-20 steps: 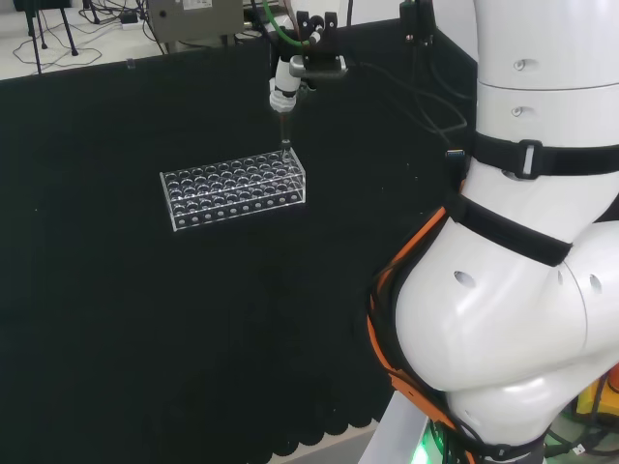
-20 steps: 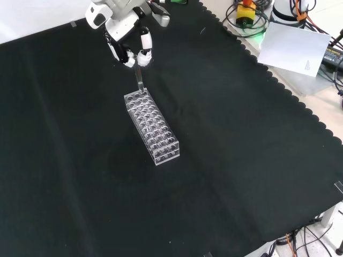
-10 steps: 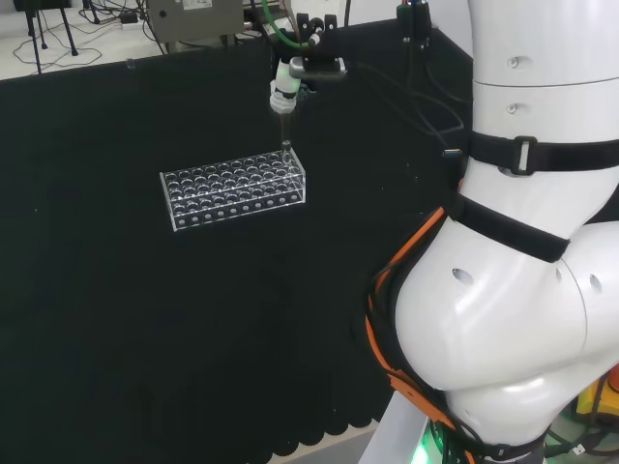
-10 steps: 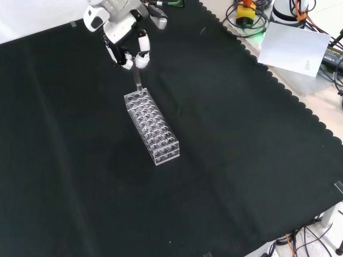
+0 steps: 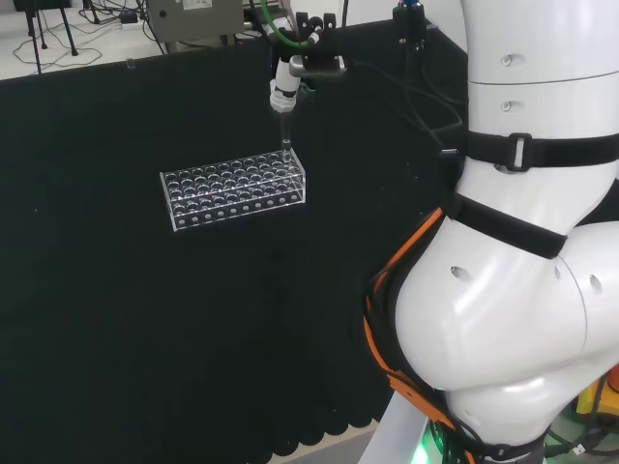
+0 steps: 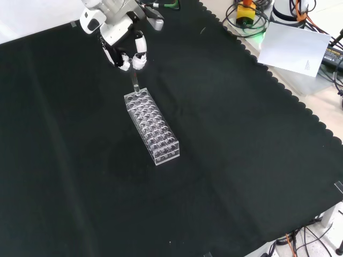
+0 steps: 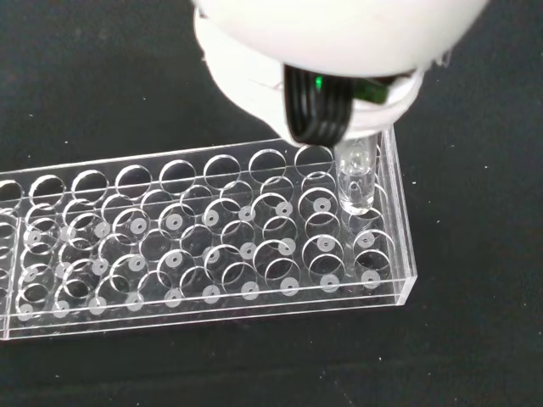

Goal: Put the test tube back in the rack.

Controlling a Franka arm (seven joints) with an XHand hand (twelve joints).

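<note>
One clear glass test tube [image 7: 356, 182] hangs pinched in the fingers [image 6: 140, 45] above the rack's [image 6: 153, 128] end holes.

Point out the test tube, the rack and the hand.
Test tube [image 7: 356, 188], wrist view, on its rounded lower end.
Rack [image 5: 232, 189], head view, on its top plate.
Hand [image 6: 128, 53], front view, on its curled fingers.

The counter [image 6: 241, 160] is covered with a black cloth [image 5: 145, 329], scalloped along its edges. A clear rack [image 6: 152, 127] of many round holes is set directly on the cloth, lying lengthwise in the head view and receding in the front view. The cloth around the rack is seen bare on all sides.
</note>
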